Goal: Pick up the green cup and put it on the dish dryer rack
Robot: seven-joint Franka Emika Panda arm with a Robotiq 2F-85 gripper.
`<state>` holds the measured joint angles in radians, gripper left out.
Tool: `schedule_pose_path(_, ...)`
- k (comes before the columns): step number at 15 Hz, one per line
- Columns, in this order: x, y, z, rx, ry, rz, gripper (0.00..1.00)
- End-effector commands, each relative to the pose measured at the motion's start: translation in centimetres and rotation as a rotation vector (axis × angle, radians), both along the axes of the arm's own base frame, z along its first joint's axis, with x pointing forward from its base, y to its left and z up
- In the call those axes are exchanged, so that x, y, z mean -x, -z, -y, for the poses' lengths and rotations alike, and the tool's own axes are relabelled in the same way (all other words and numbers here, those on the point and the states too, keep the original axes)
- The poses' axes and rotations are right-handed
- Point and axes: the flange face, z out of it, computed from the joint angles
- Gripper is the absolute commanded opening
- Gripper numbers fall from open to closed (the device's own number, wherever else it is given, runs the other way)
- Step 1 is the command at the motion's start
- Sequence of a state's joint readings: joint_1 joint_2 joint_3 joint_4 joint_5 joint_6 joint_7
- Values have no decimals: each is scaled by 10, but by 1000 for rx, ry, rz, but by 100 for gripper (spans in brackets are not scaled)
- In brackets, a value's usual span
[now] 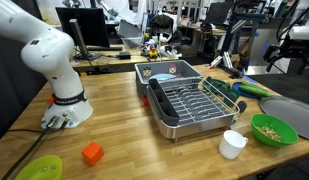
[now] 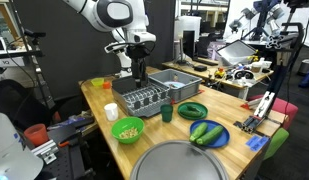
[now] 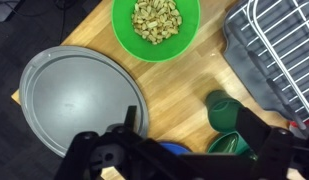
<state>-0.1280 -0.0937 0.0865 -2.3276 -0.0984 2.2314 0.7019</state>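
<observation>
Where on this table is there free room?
Bare wood lies between the orange block and the white cup, alongside the dish dryer rack. It is crowded around the lime bowl and grey tray.

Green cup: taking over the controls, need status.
Gripper open, empty, above table. Green cup upright on table beside dish dryer rack, not gripped. Nothing blocking the cup.

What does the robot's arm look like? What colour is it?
The robot's arm is made of smooth, rounded, shiny white tubes with dark rings at the joints. A black band circles its base, where dark cables trail away. At the end is a black gripper with blocky black fingers.
</observation>
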Motion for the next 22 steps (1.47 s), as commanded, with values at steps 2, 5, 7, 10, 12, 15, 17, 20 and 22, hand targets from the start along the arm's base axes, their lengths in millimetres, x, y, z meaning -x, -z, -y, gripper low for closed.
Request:
schedule_pose_path(2,0,-2,0,0,-1,2,100)
schedule_pose_path(5,0,-2,0,0,-1,2,100)
schedule_pose_path(7,-2,-3,1,-10,3,17,100)
schedule_pose_path(10,-16,-2,9,-26,13,79,100)
schedule_pose_path(12,-29,2,14,-31,11,124,100)
schedule_pose_path(15,-56,29,21,-64,0,155,100)
schedule_pose_path(17,-73,54,23,-99,-7,142,100)
schedule_pose_path(20,-99,90,33,-134,-4,135,100)
schedule_pose_path(22,-114,113,41,-160,8,123,100)
